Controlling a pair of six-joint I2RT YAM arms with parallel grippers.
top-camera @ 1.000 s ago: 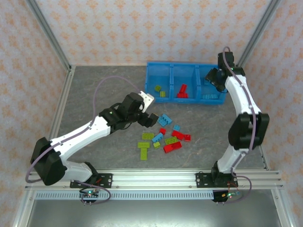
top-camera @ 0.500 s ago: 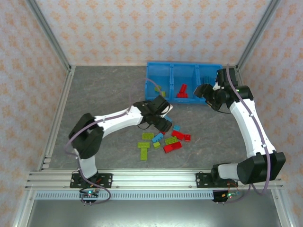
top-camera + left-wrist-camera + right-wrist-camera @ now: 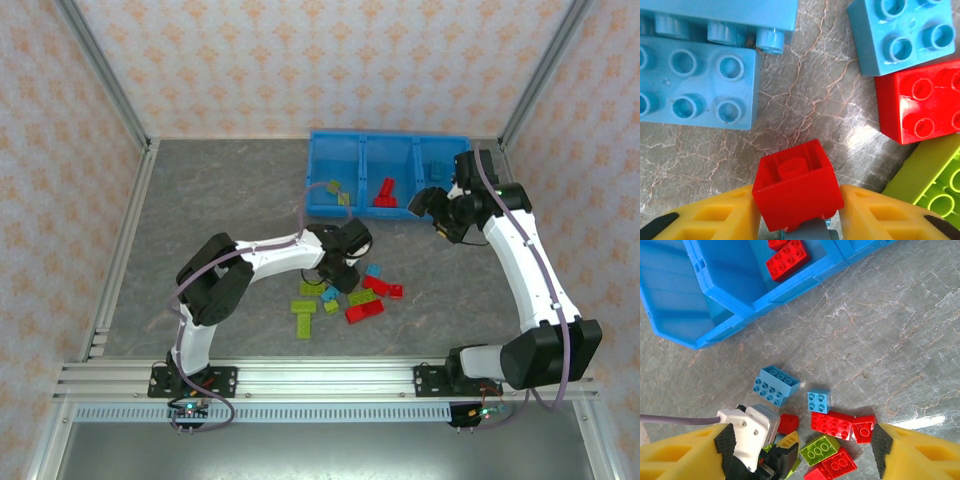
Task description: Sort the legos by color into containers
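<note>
My left gripper (image 3: 799, 200) is down in the pile of loose legos, shut on a small red lego (image 3: 797, 186) whose hollow underside faces the camera. From above, that gripper (image 3: 341, 270) covers it. Beside it lie light blue legos (image 3: 695, 80), a red one (image 3: 920, 107) and a yellow-green one (image 3: 930, 182). The containers form one blue bin (image 3: 390, 136): yellow-green legos (image 3: 335, 190) in the left compartment, red ones (image 3: 385, 192) in the middle. My right gripper (image 3: 440, 212) hangs open and empty in front of the right compartment, looking down on the pile (image 3: 832, 424).
More loose legos lie right of and below the left gripper: blue (image 3: 373, 270), red (image 3: 364, 311), yellow-green (image 3: 303, 318). The bin's front wall (image 3: 715, 305) is close above the pile. Aluminium frame posts (image 3: 100, 70) border the table.
My left gripper swung right into the pile and closed on the small red lego. My right gripper came back from over the right compartment towards the bin's front and opened wider.
</note>
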